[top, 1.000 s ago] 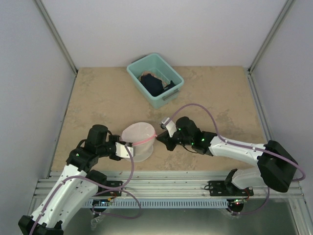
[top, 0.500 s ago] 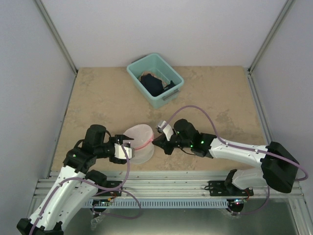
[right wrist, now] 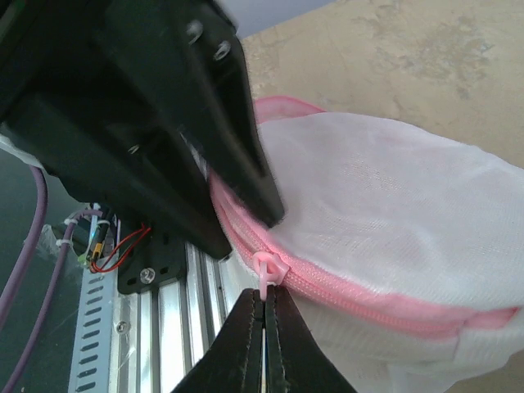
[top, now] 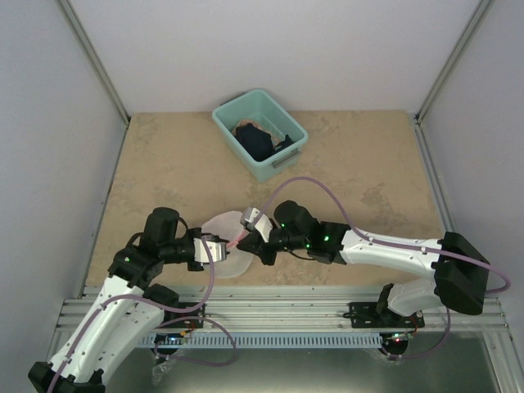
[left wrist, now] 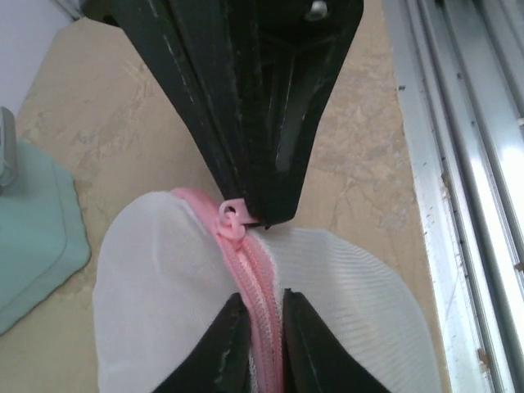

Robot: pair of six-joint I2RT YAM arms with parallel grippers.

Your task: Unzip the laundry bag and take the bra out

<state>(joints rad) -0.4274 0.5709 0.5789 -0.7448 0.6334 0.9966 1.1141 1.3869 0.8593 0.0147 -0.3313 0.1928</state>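
Two sets of jaws meet on the laundry bag (right wrist: 385,180), which sits on the worktop (top: 352,164) near its front edge, between the arms and well apart from the teal bin (top: 237,102) at the back. The left gripper (left wrist: 264,303) has its jaws nearly closed on the pink zipper band (left wrist: 260,323), pinching the rim. The right gripper (right wrist: 264,299) has its jaws fully closed on the small pink zipper pull (right wrist: 270,268), just beside the left one.

The bag looks very light and soft. Its white mesh dome is likely to sag, crease and slide across the worktop under any pull, so it needs to be anchored. The firmest hold appears to be the stitched band, gripped close to the slider as the left jaws have it. That way the pull runs along the teeth and the cloth does not bunch up. The tab is tiny and smooth, so it could slip from the right jaws if pulled at an angle.

No bra shows through the mesh, and how far the zip is open cannot be told. Fine mesh may snag in the slider.
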